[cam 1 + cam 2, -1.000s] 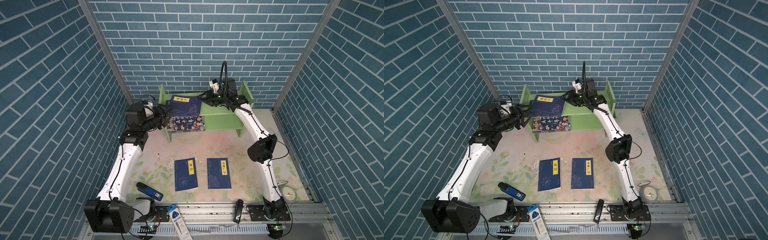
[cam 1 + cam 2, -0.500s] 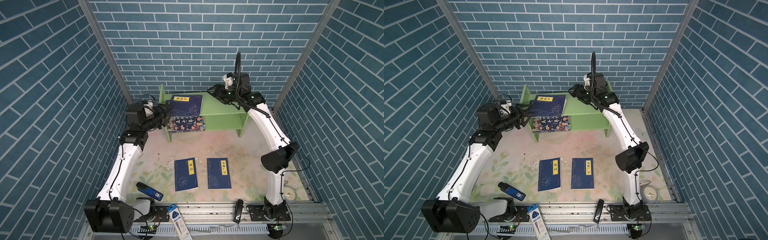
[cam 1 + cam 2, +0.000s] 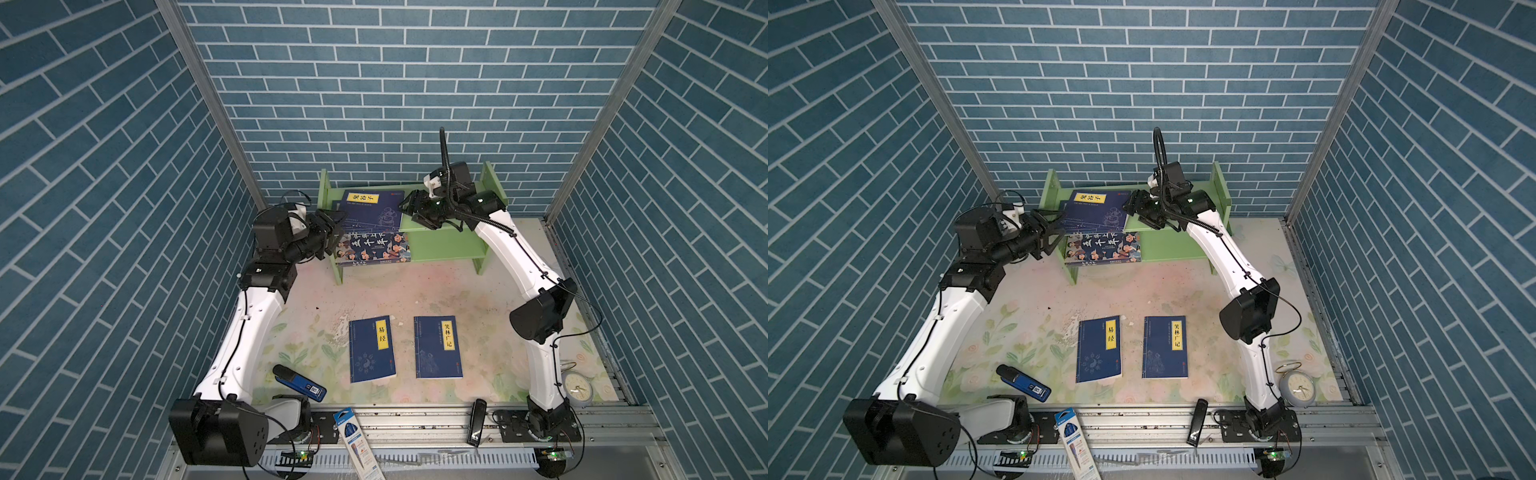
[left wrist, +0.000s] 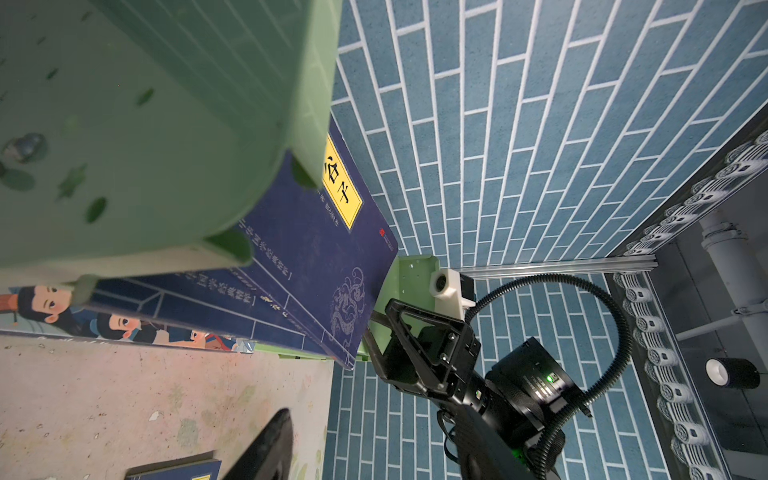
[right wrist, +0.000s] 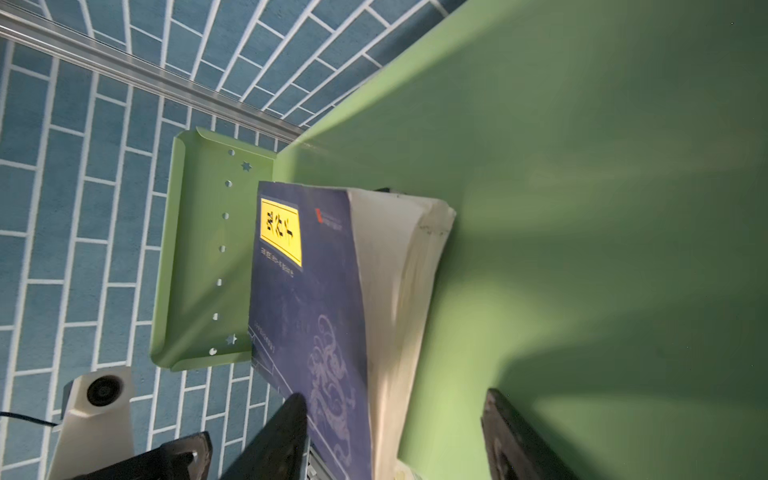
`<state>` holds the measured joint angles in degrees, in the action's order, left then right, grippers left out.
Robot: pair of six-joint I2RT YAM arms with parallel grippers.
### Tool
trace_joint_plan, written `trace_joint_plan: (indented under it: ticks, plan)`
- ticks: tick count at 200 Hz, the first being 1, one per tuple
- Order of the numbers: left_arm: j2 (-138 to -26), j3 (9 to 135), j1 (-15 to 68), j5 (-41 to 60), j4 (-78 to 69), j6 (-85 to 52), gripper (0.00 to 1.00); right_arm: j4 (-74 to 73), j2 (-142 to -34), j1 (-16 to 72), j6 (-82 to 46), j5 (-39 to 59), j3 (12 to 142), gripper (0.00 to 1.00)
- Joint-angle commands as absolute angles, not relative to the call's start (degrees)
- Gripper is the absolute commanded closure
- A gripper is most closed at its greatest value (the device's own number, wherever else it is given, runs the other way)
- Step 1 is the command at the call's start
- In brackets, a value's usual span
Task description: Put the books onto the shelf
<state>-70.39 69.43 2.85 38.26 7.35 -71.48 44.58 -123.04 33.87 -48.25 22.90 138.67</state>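
The green shelf stands at the back wall. On its top tier's left half lies a stack of navy books, yellow label up. The cartoon-faced book lies on the lower tier. Two more navy books lie flat on the table. My right gripper is open at the stack's right edge, with the page edges between its fingers. My left gripper stands open and empty just outside the shelf's left side panel.
A blue handheld device lies near the left arm's base. A pen package and a black stick rest on the front rail. An alarm clock sits at the front right. Brick walls close in on three sides.
The right arm's elbow swung out to the right and came partway back. Its gripper stayed by the top-tier stack's right edge and its jaws stand wider. The left arm has not moved.
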Motion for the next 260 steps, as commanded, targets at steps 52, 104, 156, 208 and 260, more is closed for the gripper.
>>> trace_joint_plan:
  ticks: [52, 104, 156, 208, 260]
  plan:
    - [-69.08, 68.42, 2.55, 39.02, 5.66, -71.72, 0.36, 45.7, -126.96, 34.19, -50.8, 24.76, 140.87, 0.34]
    - [-68.85, 68.29, 2.55, 39.09, 5.66, -71.89, 0.36, 45.3, -129.78, 34.19, -52.5, 27.08, 143.29, 0.38]
    - [-68.4, 67.68, 2.55, 39.02, 5.62, -72.36, 0.36, 43.94, -131.13, 34.22, -53.81, 28.96, 143.09, 0.48]
    - [-68.24, 68.11, 2.55, 39.02, 6.14, -72.33, 0.36, 42.73, -130.92, 34.1, -52.85, 28.21, 141.44, 0.66]
    - [-68.08, 68.2, 2.48, 38.94, 6.66, -72.16, 0.36, 41.28, -129.96, 33.0, -50.93, 28.09, 139.87, 0.86]
